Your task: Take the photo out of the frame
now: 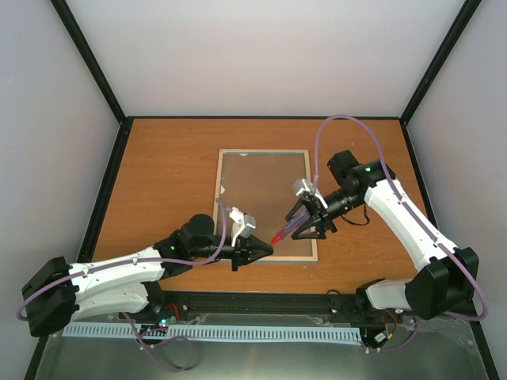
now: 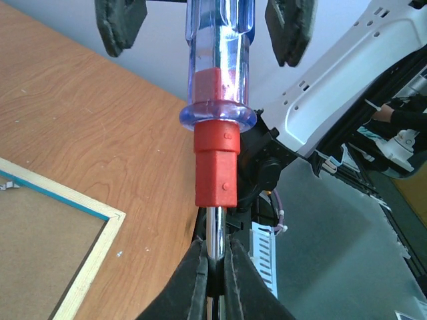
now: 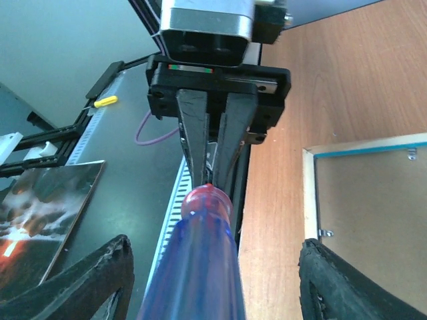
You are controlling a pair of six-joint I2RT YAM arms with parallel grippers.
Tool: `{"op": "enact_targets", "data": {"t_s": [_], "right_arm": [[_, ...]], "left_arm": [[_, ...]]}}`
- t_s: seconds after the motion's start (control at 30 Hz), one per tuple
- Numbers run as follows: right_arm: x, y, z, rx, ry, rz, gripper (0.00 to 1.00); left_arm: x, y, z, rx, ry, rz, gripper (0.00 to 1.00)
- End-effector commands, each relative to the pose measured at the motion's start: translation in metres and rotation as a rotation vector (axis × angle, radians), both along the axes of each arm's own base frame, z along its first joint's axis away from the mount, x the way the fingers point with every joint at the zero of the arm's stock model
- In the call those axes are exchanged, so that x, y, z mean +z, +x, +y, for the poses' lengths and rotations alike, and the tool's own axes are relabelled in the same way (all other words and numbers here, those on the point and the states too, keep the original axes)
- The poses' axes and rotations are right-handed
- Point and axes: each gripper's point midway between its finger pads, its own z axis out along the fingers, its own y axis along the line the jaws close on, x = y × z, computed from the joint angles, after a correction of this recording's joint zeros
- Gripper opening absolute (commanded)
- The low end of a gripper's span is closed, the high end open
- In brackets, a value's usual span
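My left pincer is clamped on the steel shank of the screwdriver. My right pincer stands apart, fingers either side of the clear handle, not pinching. The frame lies back-up beneath and beyond both. The photo lies off to the side; I judge it light, floppy paper, best lifted by an edge, the frame stiff, thin
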Motion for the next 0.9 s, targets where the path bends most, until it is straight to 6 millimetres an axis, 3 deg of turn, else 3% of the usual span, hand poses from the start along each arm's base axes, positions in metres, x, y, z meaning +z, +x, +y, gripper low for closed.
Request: {"op": "enact_targets", "data": {"t_s": [0.0, 0.33, 0.6, 0.87], "right_arm": [[0.011, -0.013, 0.005, 0.043, 0.016, -0.051, 0.65], [0.003, -0.030, 0.015, 0.084, -0.078, -0.196, 0.52], [-0.001, -0.028, 0.014, 0.082, -0.112, -0.209, 0.50], [0.006, -0.027, 0.017, 0.077, -0.091, -0.202, 0.30]], "left_arm": [[0.022, 0.002, -0.003, -0.015, -0.072, -0.019, 0.01], [0.025, -0.002, -0.004, -0.047, -0.092, 0.023, 0.01], [0.028, -0.003, 0.002, -0.038, -0.107, 0.002, 0.01], [0.024, 0.002, 0.002, -0.019, -0.090, -0.003, 0.01]]}}
